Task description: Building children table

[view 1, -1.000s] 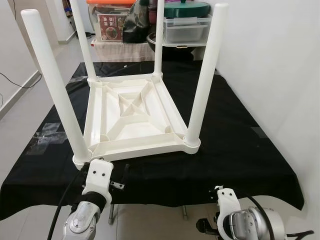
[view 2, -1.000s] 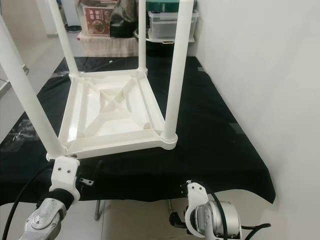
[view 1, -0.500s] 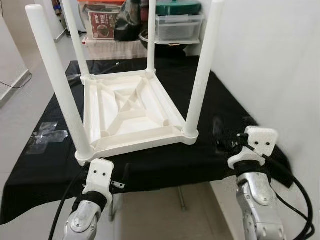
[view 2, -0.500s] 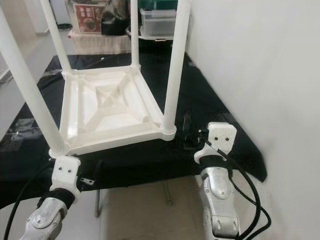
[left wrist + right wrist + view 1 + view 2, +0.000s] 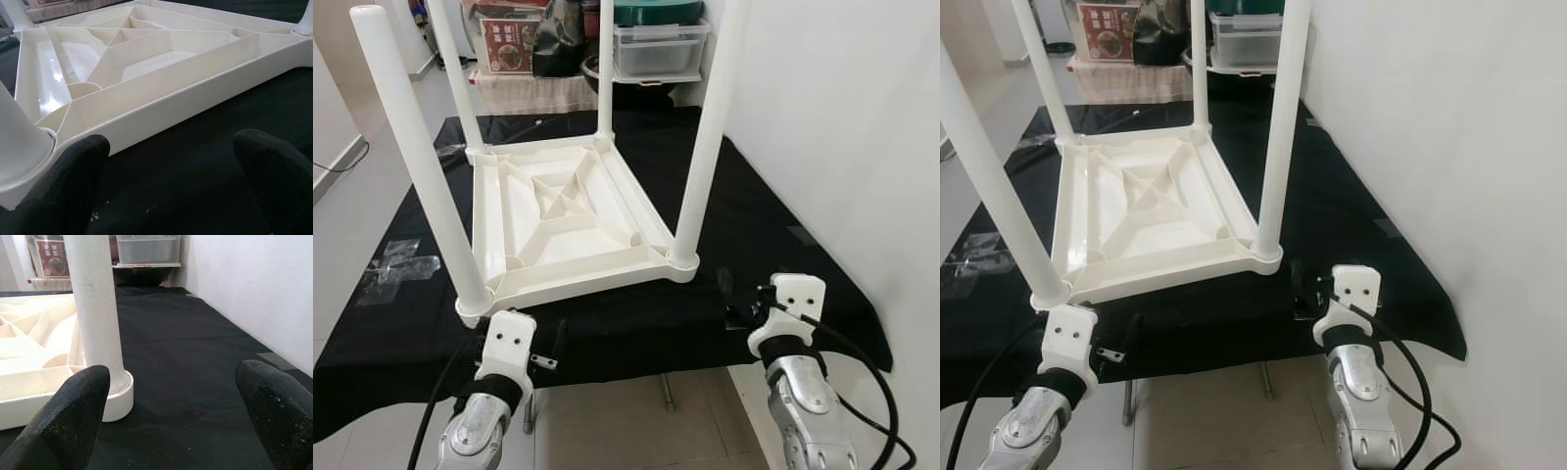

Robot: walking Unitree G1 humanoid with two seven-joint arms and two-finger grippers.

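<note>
Black cloth [image 5: 773,225] bears the upturned table [image 5: 570,220] beyond both grippers (fingers apart), left gripper [image 5: 171,181] and right gripper [image 5: 171,416].

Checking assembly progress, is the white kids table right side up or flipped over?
Flipped over: the white table lies top-down on the black cloth, ribbed underside showing, four legs pointing up.

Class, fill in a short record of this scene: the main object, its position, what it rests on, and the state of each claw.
Object: white plastic table
Position: upside down, four legs pointing up
Surface: black cloth
Left claw: open, at the table's near edge by a corner leg, holding nothing
Right claw: open, low over the cloth beside the near right leg, holding nothing
Background: storage boxes
</note>
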